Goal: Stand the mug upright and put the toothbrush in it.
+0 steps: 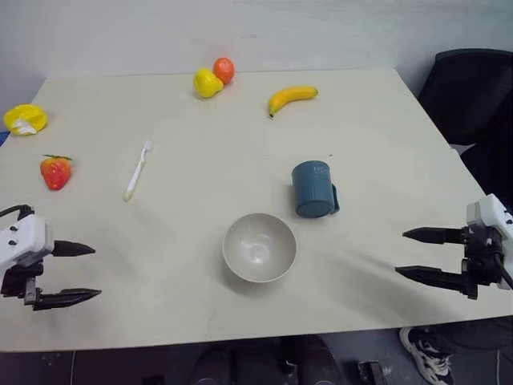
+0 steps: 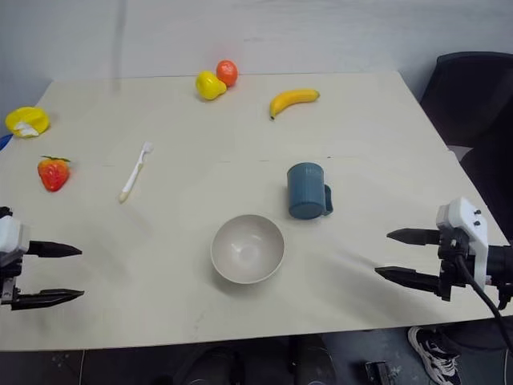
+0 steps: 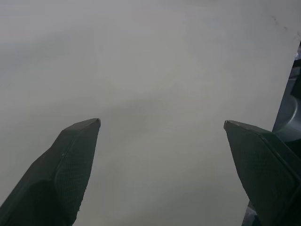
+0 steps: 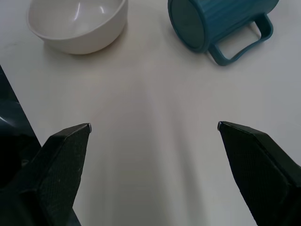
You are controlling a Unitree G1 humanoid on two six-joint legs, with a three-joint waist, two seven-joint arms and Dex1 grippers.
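Observation:
The teal mug (image 1: pixel 313 191) lies on its side right of the table's centre, with its handle toward the right. In the right wrist view the mug's (image 4: pixel 221 19) closed base faces my right gripper. The white toothbrush (image 1: pixel 138 171) lies flat on the left half of the table, bristle head at the far end. My left gripper (image 1: pixel 96 271) hovers open at the near left edge, well short of the toothbrush. Over the near right edge my right gripper (image 1: pixel 401 253) is open and empty, a hand's length from the mug.
A beige bowl (image 1: pixel 259 247) stands just in front of the mug. A banana (image 1: pixel 292 98), a yellow fruit (image 1: pixel 206 83) and an orange one (image 1: pixel 224 70) lie at the back. A strawberry (image 1: pixel 55 172) sits at the left. A black chair (image 1: pixel 469 96) stands to the right.

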